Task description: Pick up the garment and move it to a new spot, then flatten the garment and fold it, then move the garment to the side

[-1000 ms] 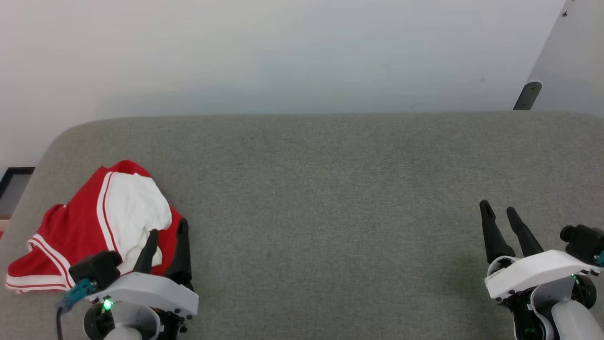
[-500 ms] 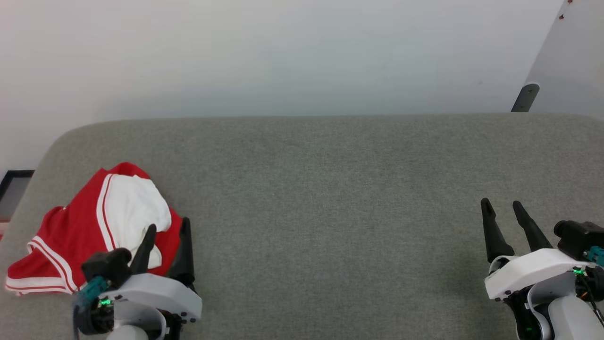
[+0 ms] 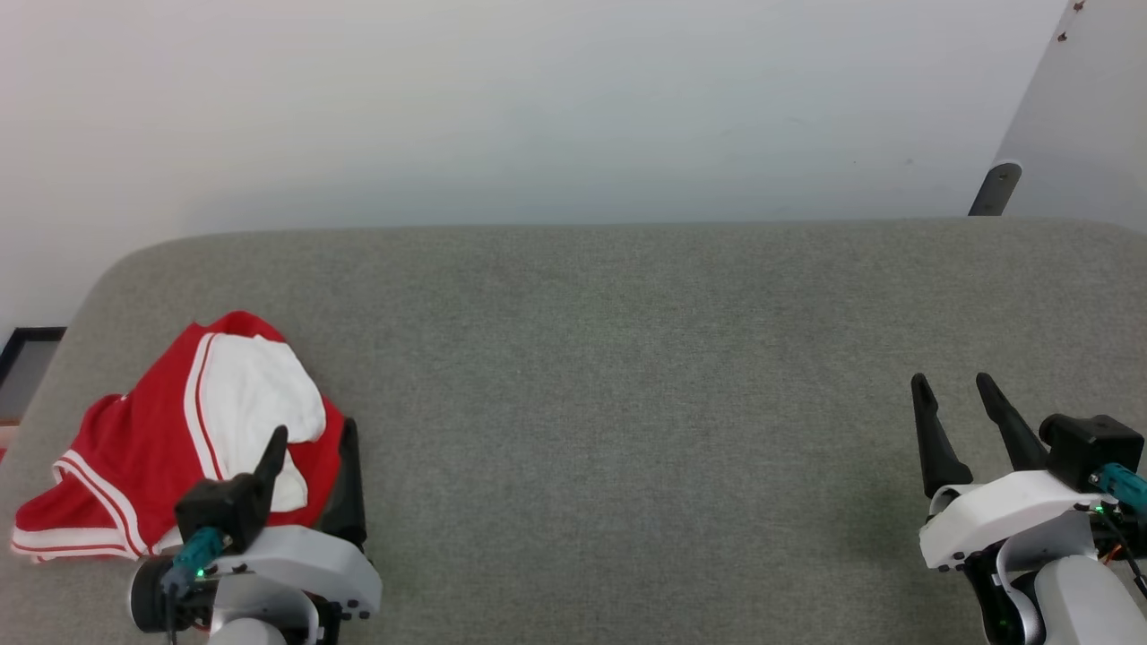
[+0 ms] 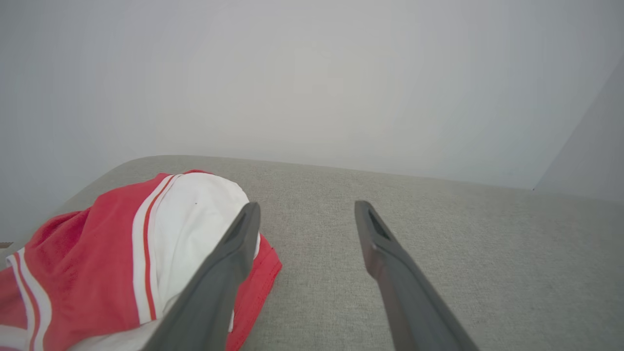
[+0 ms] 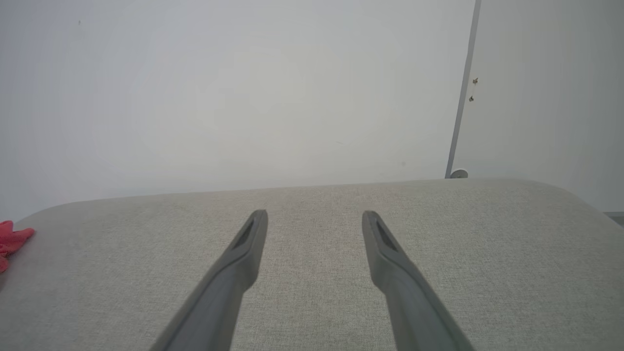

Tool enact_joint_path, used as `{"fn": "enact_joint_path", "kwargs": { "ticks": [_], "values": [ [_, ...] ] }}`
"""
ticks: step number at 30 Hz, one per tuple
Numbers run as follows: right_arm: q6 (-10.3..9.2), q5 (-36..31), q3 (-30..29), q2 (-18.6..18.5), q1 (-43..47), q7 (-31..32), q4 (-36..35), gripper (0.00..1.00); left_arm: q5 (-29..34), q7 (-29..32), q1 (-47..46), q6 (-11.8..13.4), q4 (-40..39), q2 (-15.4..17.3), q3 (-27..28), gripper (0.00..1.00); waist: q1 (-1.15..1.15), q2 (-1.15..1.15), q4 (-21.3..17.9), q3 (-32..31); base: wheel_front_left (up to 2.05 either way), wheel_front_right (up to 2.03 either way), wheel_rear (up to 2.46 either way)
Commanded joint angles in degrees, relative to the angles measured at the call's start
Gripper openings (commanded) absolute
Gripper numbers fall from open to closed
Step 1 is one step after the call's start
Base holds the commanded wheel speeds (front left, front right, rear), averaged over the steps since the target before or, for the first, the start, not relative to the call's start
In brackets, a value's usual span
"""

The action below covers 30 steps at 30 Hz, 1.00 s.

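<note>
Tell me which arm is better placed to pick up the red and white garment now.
Left. The left gripper is open, its fingers at the right edge of the crumpled garment, one overlapping the cloth. The right gripper, also open, sits over bare grey surface far across on the other side.

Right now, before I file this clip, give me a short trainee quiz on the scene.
1. On the grey surface, which is nearer the garment: A, the left pincer, or B, the right pincer?
2. True or false: the garment lies folded flat at the surface's middle.
3. Fill in: both pincers stand ____, holding nothing.
Key: 1 A. 2 False: it lies bunched at the left end. 3 open.
</note>
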Motion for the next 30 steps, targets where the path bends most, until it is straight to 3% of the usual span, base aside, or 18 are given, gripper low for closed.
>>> {"fn": "enact_joint_path", "kwargs": {
  "ticks": [1,30],
  "values": [
    [0.03,-1.12,-0.21,-0.30,-1.07,-0.49,-0.02,1.00,1.16,-0.42,-1.12,0.33,-0.09,0.41,0.06,1.00,0.00,0.00,0.01,-0.01,0.00,0.00,0.00],
    [0.04,-9.51,-0.20,-0.51,-3.03,-3.84,2.89,1.00,11.73,-3.76,-1.66,-0.29,2.06,0.03,1.23,1.00,0.00,0.00,0.30,-0.15,0.00,0.00,0.00]
  ]
}}
